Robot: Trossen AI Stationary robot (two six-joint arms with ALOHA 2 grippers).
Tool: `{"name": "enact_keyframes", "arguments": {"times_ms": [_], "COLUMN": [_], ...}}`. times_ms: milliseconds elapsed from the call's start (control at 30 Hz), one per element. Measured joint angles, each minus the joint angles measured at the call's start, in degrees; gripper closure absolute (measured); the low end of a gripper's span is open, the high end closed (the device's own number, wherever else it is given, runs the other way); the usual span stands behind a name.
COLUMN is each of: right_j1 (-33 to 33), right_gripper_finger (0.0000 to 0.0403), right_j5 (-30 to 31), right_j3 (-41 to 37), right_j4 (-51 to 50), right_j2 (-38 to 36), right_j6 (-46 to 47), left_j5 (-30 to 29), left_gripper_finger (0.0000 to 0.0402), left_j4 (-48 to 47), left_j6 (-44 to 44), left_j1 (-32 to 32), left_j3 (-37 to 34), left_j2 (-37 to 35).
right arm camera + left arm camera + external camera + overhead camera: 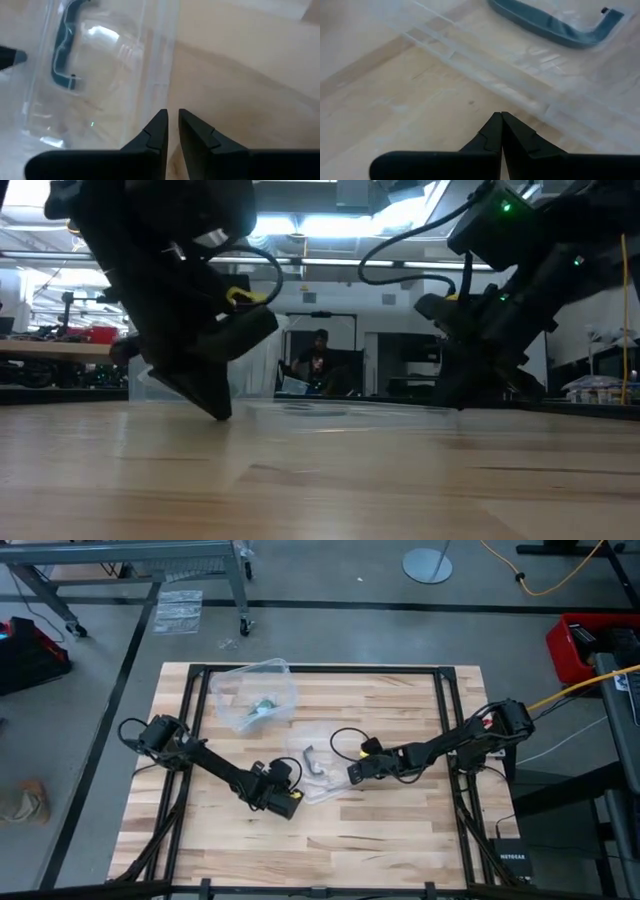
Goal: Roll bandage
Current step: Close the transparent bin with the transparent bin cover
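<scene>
A clear zip bag (318, 772) lies flat on the wooden table's middle. Inside it is a short teal-green strip (555, 25), bent at its ends, which I take for the bandage (62, 47). My left gripper (501, 116) is shut, its tips low over the wood at the bag's near-left side, beside the zip edge (485, 75). My right gripper (173, 115) comes from the right, slanting down, with a narrow gap between its fingertips and nothing visible in it. It stands over the bag's zip edge (160, 65). My left gripper's shut tips (222, 415) reach down to table level beside the bag's zip edge; whether they touch the plastic I cannot tell. My right gripper's fingertips (162, 117) stand at the bag's zip edge, and whether they touch it I cannot tell.
A clear plastic tub (258, 690) with a small green thing (263, 706) in it stands at the table's far side, left of the middle. Bare wood (380, 840) lies toward the near edge. A person (318, 360) sits far behind the table.
</scene>
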Motion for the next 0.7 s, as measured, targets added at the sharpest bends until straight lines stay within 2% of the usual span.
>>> {"name": "enact_keyframes", "arguments": {"times_ms": [300, 700], "right_j1": [0.02, 0.02], "right_gripper_finger": [0.0354, 0.0354], "right_j5": [-2.34, -3.54], "right_j3": [-0.11, -0.11], "right_j4": [0.63, -0.11], "right_j2": [0.0, -0.02], "right_j6": [0.0, 0.0], "left_j5": [0.45, 0.2], "left_gripper_finger": [0.0401, 0.0401], "left_j4": [4.44, 5.62], "left_j6": [4.7, 5.4], "left_j1": [1.04, 1.25], "left_j3": [-0.15, -0.07], "left_j2": [0.04, -1.13]}}
